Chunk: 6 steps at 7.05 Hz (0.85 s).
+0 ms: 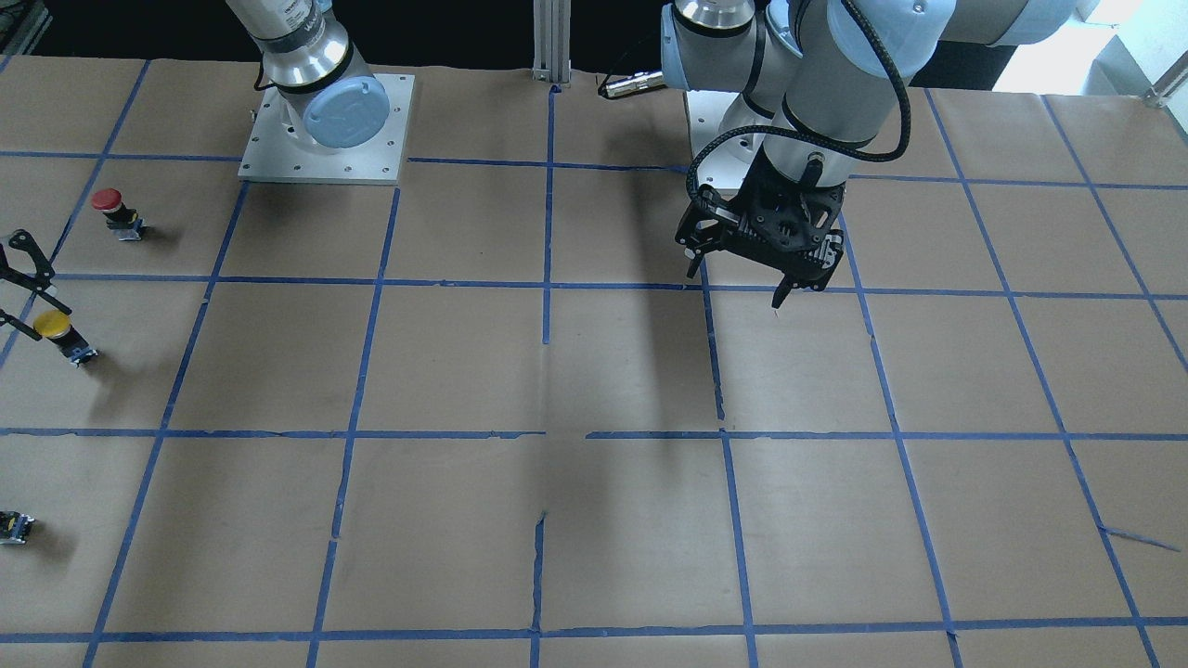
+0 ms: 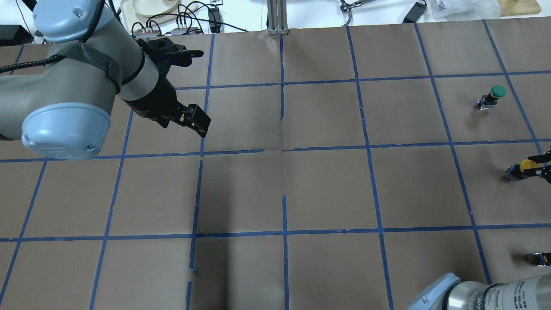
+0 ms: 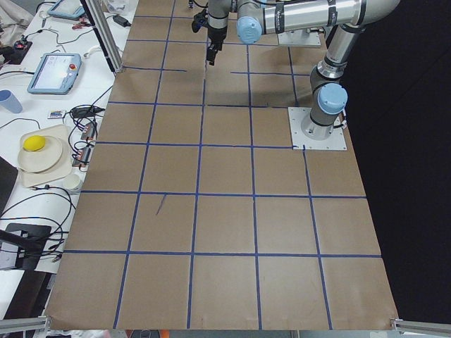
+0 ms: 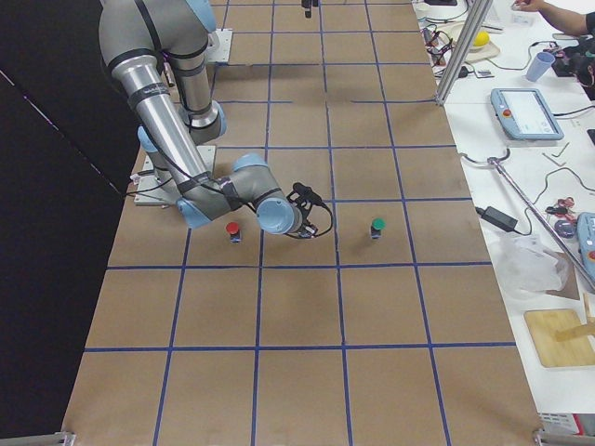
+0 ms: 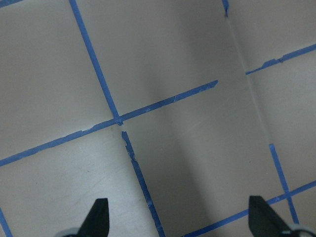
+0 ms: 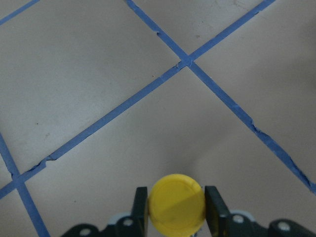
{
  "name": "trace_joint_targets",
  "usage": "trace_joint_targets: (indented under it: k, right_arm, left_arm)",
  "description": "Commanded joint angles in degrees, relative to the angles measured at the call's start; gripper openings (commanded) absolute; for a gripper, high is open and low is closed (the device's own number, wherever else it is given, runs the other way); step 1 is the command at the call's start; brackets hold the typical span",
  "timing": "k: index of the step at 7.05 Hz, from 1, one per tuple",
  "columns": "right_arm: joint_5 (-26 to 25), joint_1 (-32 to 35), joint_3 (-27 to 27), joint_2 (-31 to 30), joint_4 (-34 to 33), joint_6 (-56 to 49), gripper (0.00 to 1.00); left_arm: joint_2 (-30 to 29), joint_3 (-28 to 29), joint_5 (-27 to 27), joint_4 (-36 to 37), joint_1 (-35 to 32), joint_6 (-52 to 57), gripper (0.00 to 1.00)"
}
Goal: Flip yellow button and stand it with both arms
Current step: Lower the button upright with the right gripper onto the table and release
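**gridfan:** What's the setup like in this one?

**ur5_tinkerer:** The whole tabletop is covered in brown paper (image 1: 631, 371), marked into big squares with blue tape (image 1: 464, 283). The tape's torn and gappy in spots, and there's a crease running down the middle of the paper. An aluminium post (image 2: 275, 17) stands at the table edge on the operators' side. Along that same side there's a white bench (image 3: 14, 134) with a teach pendant (image 3: 55, 72), a tangle of cables (image 3: 84, 113) and a plate (image 3: 53, 167) with something round and yellow on it. Behind the robot it's just dark.

**gridfan:** And the yellow button (image 1: 56, 329)?

**ur5_tinkerer:** Way out at the robot's right end, between the red button (image 1: 108, 199) (nearer the robot's side) and the green button (image 2: 498, 91) (farther out). Both are well apart from it. The cap's on top with the body underneath, and it leans a bit in the front view. The right gripper (image 6: 177, 197) has its two fingers (image 6: 212, 207) pinched on either side of the yellow cap, touching it. Can't tell if the base sits flat on the paper.

**gridfan:** Left arm?

**ur5_tinkerer:** The left gripper (image 1: 733, 289) hangs over bare paper in front of its own base. Its fingers are spread wide with nothing between them, and it's well away from the button.
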Motion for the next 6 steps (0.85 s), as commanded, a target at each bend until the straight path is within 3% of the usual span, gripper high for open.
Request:
trace_joint_targets:
  k: [1, 3, 6]
  right_arm:
    - [-0.1, -0.01, -0.09, 0.92, 0.07, 0.65, 0.6]
    - [-0.98, -0.01, -0.53, 1.1, -0.02, 1.0, 0.97]
    - [-6.78, 0.6, -3.94, -2.23, 1.2, 17.85, 0.99]
  left_arm:
    - [0.15, 0.0, -0.17, 0.09, 0.0, -0.08, 1.0]
    - [0.15, 0.35, -0.17, 0.09, 0.0, -0.08, 1.0]
    - [-0.03, 0.88, -0.17, 0.0, 0.0, -0.08, 1.0]
